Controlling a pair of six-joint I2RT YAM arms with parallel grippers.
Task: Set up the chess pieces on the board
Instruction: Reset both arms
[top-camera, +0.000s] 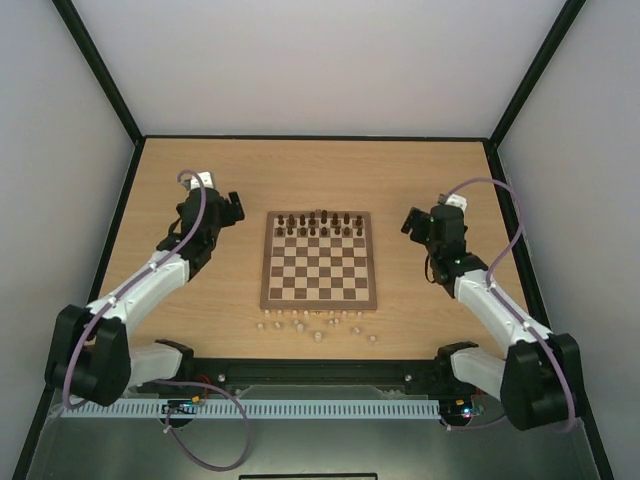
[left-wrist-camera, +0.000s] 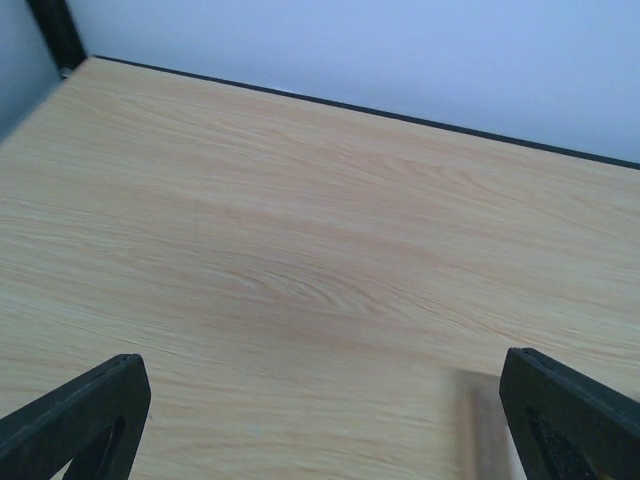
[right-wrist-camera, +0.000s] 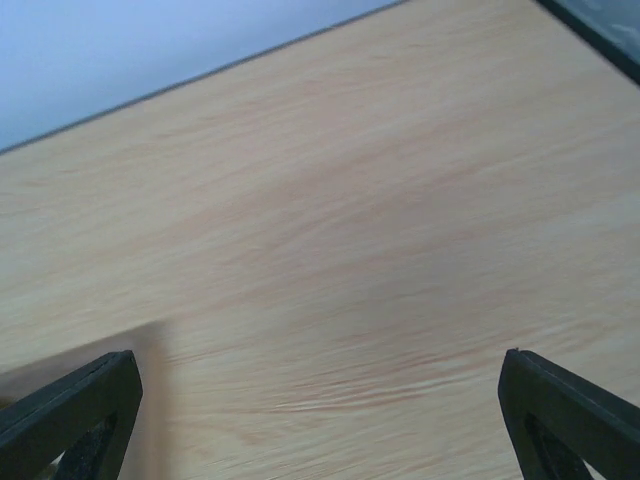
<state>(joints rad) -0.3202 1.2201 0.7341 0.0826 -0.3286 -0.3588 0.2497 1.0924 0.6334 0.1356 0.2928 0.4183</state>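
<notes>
The board (top-camera: 319, 288) lies flat at the table's centre. Dark brown chess pieces (top-camera: 320, 224) stand in two rows along its far edge. My left gripper (top-camera: 230, 208) hovers open to the left of the board's far corner, apart from it. My right gripper (top-camera: 413, 221) hovers open off the board's far right corner. In the left wrist view the gripper (left-wrist-camera: 322, 375) spans bare table, and a blurred board corner (left-wrist-camera: 482, 430) shows beside the right finger (left-wrist-camera: 570, 410). In the right wrist view the gripper (right-wrist-camera: 318, 365) holds nothing; the blurred board corner (right-wrist-camera: 150, 400) sits at lower left.
Several pale beige pieces (top-camera: 318, 325) lie scattered on the table (top-camera: 200, 170) just in front of the board's near edge. Black frame rails (top-camera: 310, 137) and grey walls bound the table at the back and sides.
</notes>
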